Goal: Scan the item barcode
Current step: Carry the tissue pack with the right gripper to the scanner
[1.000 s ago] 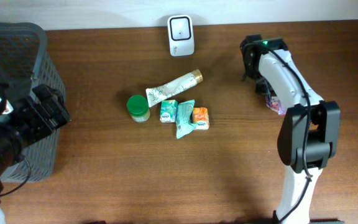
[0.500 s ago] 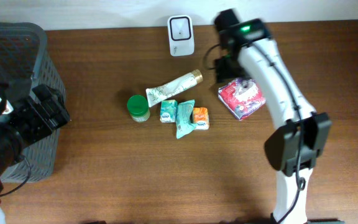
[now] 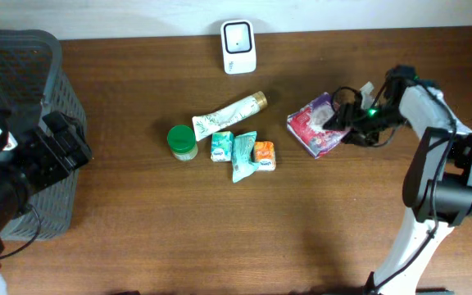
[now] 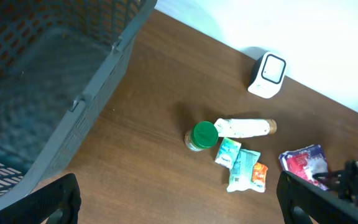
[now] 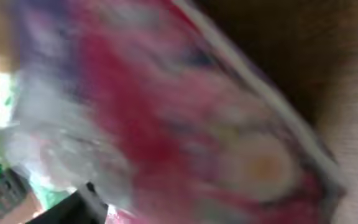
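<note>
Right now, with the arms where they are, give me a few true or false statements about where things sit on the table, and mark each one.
1. The white box-shaped scanner stands near the far edge of the brown wooden table, apart from the items. True.
2. The red and purple plastic pouch lies in the grey mesh basket. False: it lies on the table.
3. The left pincer is open, with nothing between its fingers. True.
4. The green-lidded jar stands right of the small orange packet. False: it stands left of it.
5. The right pincer is at the scanner. False: it is at the pouch's right edge.
</note>
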